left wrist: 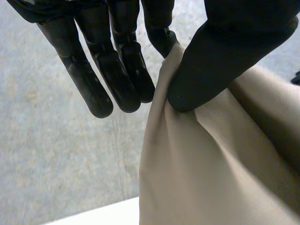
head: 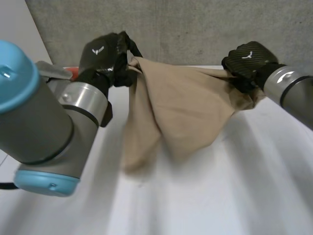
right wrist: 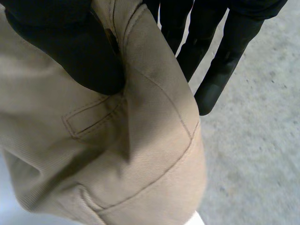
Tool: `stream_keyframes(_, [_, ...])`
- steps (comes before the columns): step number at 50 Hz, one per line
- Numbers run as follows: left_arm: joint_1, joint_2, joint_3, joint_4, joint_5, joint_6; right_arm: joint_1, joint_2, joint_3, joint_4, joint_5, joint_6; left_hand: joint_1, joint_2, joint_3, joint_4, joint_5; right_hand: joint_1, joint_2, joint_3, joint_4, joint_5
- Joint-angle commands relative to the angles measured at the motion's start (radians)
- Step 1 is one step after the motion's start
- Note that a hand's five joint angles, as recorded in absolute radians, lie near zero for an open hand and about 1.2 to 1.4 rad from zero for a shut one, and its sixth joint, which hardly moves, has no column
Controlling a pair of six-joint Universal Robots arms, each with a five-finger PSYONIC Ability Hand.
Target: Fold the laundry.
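Note:
A beige garment (head: 171,112) hangs above the white table (head: 210,196), stretched between both hands, its lower end hanging free. My left hand (head: 105,56) pinches one upper corner of the beige garment (left wrist: 211,164) between thumb (left wrist: 220,61) and a finger, the other fingers (left wrist: 103,70) straight. My right hand (head: 247,61) pinches the other upper end of the beige garment (right wrist: 140,154), at a waistband with a belt loop, under its thumb (right wrist: 70,51).
A grey concrete wall (head: 195,24) stands behind the table. My left arm's big grey joint with light-blue caps (head: 34,117) takes up the near left. Something red and grey (head: 68,73) lies beside the left forearm.

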Motion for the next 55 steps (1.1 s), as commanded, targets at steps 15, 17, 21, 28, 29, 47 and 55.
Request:
stream_keyframes(15, [0.105,-0.441,0.191,-0.039,0.124,0.233,0.254,0.222,0.031,0.007,0.275,0.29,-0.559,-0.653,-0.648,-0.657,-0.628,-0.689,-0.752,-0.757,-0.765,-0.728])
stream_keyframes(17, [0.093,-0.368,0.166,-0.047,0.116,0.236,0.254,0.193,0.057,-0.01,0.272,0.29,-0.635,-0.729,-0.724,-0.733,-0.704,-0.778,-0.841,-0.846,-0.854,-0.817])
stream_keyframes(21, [0.084,-0.2,0.067,-0.058,0.111,0.237,0.229,0.075,0.108,-0.013,0.261,0.282,-0.732,-0.826,-0.821,-0.831,-0.801,-0.79,-0.852,-0.858,-0.866,-0.829])
stream_keyframes(28, [0.085,0.07,-0.189,-0.061,0.111,0.243,0.128,-0.133,0.256,-0.004,0.163,0.163,-0.759,-0.853,-0.848,-0.857,-0.828,-0.711,-0.773,-0.779,-0.787,-0.75])
stream_keyframes(29, [0.085,0.095,-0.223,-0.061,0.111,0.245,0.119,-0.147,0.279,-0.001,0.142,0.129,-0.759,-0.853,-0.848,-0.857,-0.828,-0.687,-0.75,-0.755,-0.764,-0.726])
stream_keyframes(47, [0.085,0.158,-0.652,-0.052,0.122,0.248,-0.035,-0.187,0.68,-0.12,-0.107,-0.262,-0.477,-0.571,-0.565,-0.575,-0.545,-0.411,-0.474,-0.479,-0.487,-0.45])
stream_keyframes(55, [0.098,0.02,-0.606,0.042,0.119,0.276,-0.03,-0.019,0.657,-0.353,-0.145,-0.259,-0.63,-0.724,-0.718,-0.728,-0.698,-0.543,-0.606,-0.611,-0.619,-0.582])
